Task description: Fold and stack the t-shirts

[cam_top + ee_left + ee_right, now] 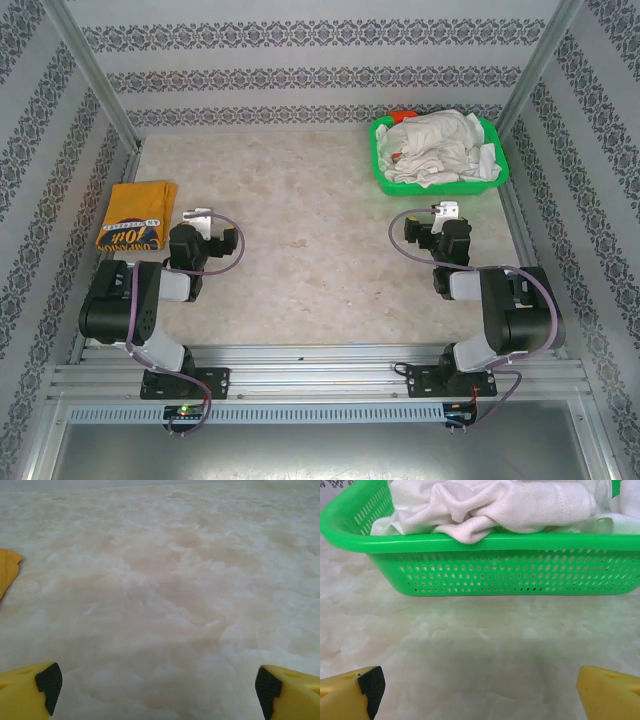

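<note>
Top external: yellow shirt (136,214) lies folded at nine o'clock. Left gripper (197,215) and right gripper (446,211) gape empty. Likely next: the right fetches white shirts (435,150) from basket (440,188) at one o'clock.

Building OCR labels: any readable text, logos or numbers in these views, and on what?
"10th" (likely, seen rotated): large dark letters on the folded mustard-yellow t-shirt.
Smaller lines next to it: too small to read.
On the green basket and the white t-shirts: no text visible.

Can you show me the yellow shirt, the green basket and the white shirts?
yellow shirt (136,214): top view, its middle.
green basket (520,572): right wrist view, front wall.
white shirts (437,148): top view, pile's middle.
</note>
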Tool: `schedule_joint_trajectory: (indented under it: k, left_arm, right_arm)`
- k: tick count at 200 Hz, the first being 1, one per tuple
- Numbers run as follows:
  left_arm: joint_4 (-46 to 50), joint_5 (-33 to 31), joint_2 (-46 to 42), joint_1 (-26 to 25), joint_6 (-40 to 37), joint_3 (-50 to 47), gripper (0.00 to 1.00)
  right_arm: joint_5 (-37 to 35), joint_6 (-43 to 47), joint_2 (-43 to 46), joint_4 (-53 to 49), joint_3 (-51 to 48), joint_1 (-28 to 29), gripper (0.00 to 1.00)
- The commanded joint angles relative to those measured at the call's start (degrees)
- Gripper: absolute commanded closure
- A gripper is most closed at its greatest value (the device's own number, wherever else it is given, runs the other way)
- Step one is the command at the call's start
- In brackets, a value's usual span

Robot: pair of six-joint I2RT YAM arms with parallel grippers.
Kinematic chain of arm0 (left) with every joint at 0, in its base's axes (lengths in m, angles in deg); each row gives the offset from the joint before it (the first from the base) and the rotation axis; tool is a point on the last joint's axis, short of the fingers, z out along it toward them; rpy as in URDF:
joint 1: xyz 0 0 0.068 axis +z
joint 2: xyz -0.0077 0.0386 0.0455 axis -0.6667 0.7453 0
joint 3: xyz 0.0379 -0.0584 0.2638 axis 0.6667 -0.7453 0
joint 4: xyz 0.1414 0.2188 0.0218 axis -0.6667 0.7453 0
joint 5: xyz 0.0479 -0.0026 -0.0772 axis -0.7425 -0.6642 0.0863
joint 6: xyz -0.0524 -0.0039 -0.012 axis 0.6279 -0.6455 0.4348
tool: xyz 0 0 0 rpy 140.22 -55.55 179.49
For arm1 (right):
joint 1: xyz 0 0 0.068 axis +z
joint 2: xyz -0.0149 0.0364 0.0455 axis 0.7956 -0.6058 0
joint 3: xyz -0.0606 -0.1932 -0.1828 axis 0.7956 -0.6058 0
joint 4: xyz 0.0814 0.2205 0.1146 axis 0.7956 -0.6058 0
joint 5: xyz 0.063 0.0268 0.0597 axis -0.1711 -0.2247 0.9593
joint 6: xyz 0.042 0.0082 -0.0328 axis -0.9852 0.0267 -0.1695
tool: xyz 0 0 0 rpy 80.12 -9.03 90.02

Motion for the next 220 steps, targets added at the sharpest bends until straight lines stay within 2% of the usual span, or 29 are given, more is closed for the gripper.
schedule_joint_trajectory:
  k: [1,71,102,171,191,220]
  left_arm:
    - [-3.03,1.44,-0.27,0.35,-0.79,-0.29,0.0]
    - [-3.07,1.49,-0.28,0.37,-0.7,-0.29,0.0]
    - [-0.88,-3.37,-0.18,0.35,0.97,0.85,0.0]
    - [-1.69,-3.41,-0.54,0.33,0.97,0.44,0.0]
    - [-0.01,-2.85,-3.81,0.28,0.67,-0.05,0.0]
    - [8.16,-4.01,-11.61,-0.48,-0.13,0.85,0.0]
  right_arm:
    - [1.15,0.29,0.24,1.24,0.58,-0.04,0.02]
    - [1.12,0.18,0.21,1.23,0.55,-0.05,0.02]
    - [1.34,0.09,0.24,1.18,0.63,-0.12,0.02]
    - [2.58,-0.33,0.41,1.45,0.41,-0.75,0.02]
    - [3.4,0.23,1.91,0.52,0.45,-0.63,0.02]
    - [3.3,0.79,10.31,-8.44,1.38,-0.24,0.02]
